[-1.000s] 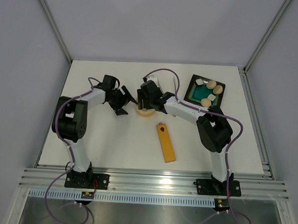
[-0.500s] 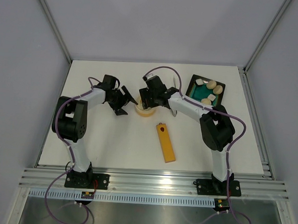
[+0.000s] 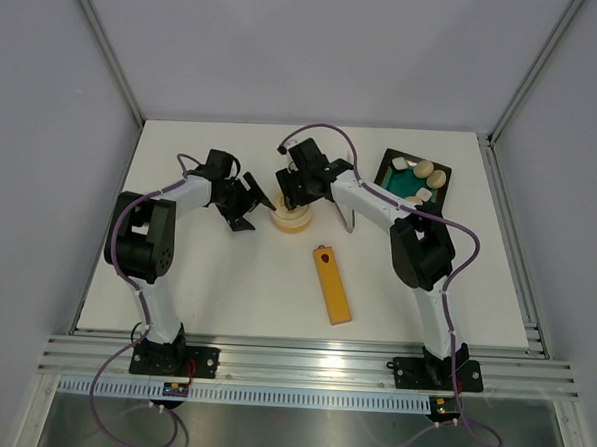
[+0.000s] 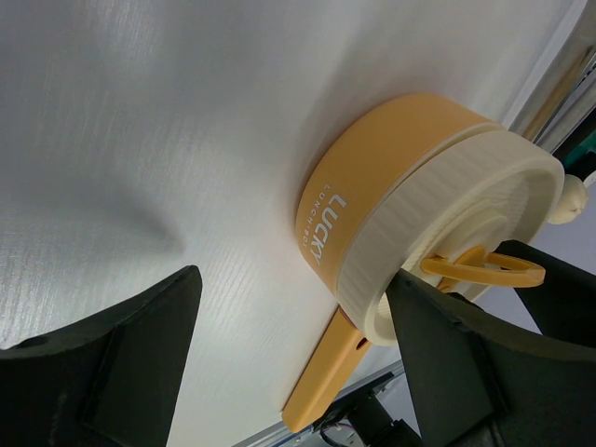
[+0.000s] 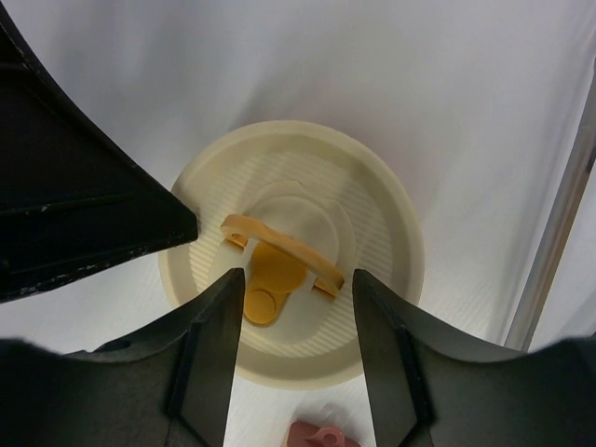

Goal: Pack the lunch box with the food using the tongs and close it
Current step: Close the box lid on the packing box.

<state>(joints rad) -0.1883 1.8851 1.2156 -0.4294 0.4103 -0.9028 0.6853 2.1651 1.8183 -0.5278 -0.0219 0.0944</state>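
The lunch box (image 3: 291, 219) stands mid-table with its cream lid (image 5: 296, 296) on; its yellow wall reads LUCKY (image 4: 372, 186). My right gripper (image 5: 298, 346) hangs just above the lid, open, one finger on each side of the orange handle loop (image 5: 284, 247) without touching it. My left gripper (image 4: 289, 368) is open at the box's left side, and its right finger (image 4: 447, 363) is close to the lid's rim. Food (image 3: 436, 177), cream ovals and white blocks, lies in the black tray (image 3: 389, 168). A thin silver strip, likely the tongs (image 3: 348, 221), shows beside the right arm, mostly hidden.
A long orange-yellow bar (image 3: 331, 285) with a red dot lies in front of the lunch box. One end of it (image 5: 317, 436) sits by the box's near side. The table's right rail (image 3: 508, 235) runs past the tray.
The right arm has kept its gripper over the lid, and its jaws have narrowed around the handle. The left arm and the lunch box have not moved.
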